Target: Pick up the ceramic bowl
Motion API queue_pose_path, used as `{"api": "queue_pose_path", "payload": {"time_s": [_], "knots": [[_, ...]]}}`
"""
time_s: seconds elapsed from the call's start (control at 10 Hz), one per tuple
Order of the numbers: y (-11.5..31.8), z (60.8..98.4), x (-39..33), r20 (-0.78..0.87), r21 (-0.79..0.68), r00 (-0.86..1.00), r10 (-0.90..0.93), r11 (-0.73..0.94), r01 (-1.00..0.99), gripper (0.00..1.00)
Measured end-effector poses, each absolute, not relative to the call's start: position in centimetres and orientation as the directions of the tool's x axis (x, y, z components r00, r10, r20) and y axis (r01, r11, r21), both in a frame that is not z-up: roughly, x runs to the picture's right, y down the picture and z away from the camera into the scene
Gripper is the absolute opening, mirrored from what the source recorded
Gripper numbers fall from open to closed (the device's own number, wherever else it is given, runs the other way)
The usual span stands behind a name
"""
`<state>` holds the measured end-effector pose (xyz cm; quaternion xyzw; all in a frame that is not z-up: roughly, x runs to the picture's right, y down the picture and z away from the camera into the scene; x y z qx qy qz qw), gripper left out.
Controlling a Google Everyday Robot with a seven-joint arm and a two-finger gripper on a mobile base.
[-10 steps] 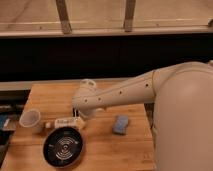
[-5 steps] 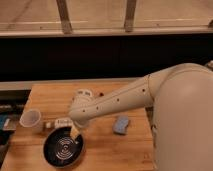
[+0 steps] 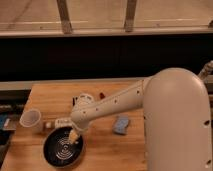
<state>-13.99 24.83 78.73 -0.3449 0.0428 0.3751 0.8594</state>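
Observation:
The ceramic bowl [image 3: 61, 149] is wide, shallow and black with pale rings inside. It sits on the wooden table [image 3: 107, 150] at the front left. My white arm reaches in from the right and bends down over it. The gripper [image 3: 75, 137] hangs at the bowl's upper right rim, pointing down into it. The wrist hides most of the gripper.
A whitish translucent cup [image 3: 31, 120] stands left of the bowl. A small white packet [image 3: 61, 122] lies behind the bowl. A blue sponge [image 3: 121, 125] lies to the right. A small red thing [image 3: 101, 94] sits further back. The table's left edge is close to the cup.
The arm has swung left and down, bringing the gripper from beside the bowl's far right side to its rim.

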Motion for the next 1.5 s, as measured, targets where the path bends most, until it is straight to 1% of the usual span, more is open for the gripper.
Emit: {"api": "queue_pose_path", "payload": {"time_s": [0.3,0.5,0.8,0.9,1.1,1.3,1.5], "knots": [[27.0,78.0,-14.2,-0.345,-0.555,0.707,0.618,0.473,-0.684,0.52],[27.3,78.1,-13.7,-0.350,-0.555,0.697,0.626,0.461,-0.693,0.29],[27.0,78.2,-13.3,-0.357,-0.555,0.679,0.642,0.438,-0.707,0.02],[26.4,78.4,-12.8,-0.352,-0.552,0.670,0.653,0.433,-0.713,0.00],[24.5,79.1,-11.5,-0.347,-0.529,0.638,0.687,0.418,-0.738,0.00],[21.9,79.5,-9.6,-0.335,-0.488,0.600,0.727,0.411,-0.770,0.00],[18.1,78.5,-6.9,-0.321,-0.411,0.550,0.771,0.410,-0.814,0.00]]}}
